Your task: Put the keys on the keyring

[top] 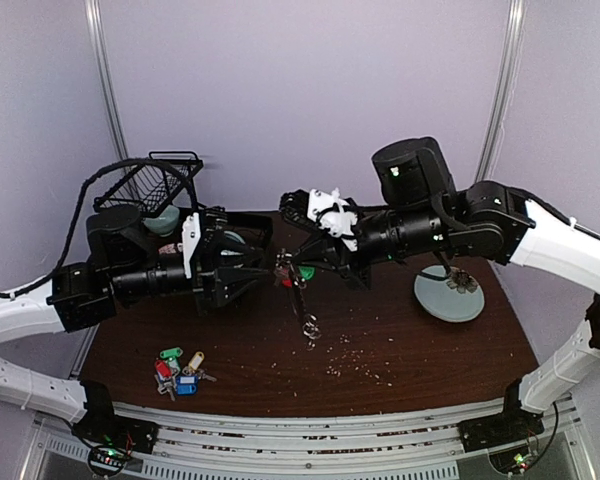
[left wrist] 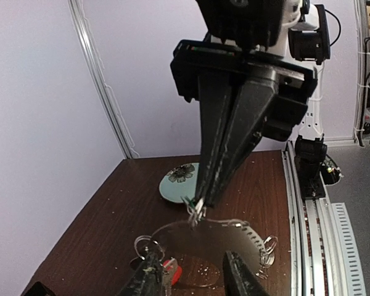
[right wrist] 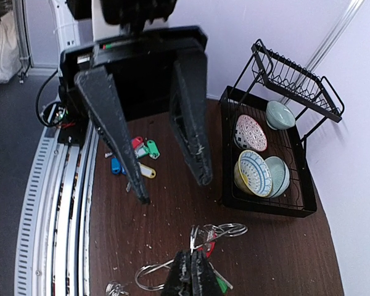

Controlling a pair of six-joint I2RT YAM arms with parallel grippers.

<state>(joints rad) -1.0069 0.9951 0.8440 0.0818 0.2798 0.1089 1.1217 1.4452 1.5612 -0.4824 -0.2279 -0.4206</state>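
The keyring (top: 302, 305) hangs in mid-air between the two arms, its silver oval rim (left wrist: 249, 232) tilted above the table. My right gripper (right wrist: 194, 264) is shut on its wire (right wrist: 155, 266); a red-tagged key (right wrist: 210, 245) and a green-tagged key (right wrist: 222, 284) hang at the grip. Facing it, my left gripper (left wrist: 194, 280) stands open, its jaws wide apart. The red tag (left wrist: 173, 272) lies just beside its left finger (left wrist: 149, 274). Several more keys (top: 180, 370) with green, red, blue and yellow tags lie in a cluster on the table at the near left.
A black wire rack (top: 155, 190) with bowls (right wrist: 259, 172) stands at the back left. A pale green plate (top: 450, 292) with a flower print sits at the right. Crumbs are scattered over the brown table (top: 400, 350). A metal rail (top: 310, 425) runs along the near edge.
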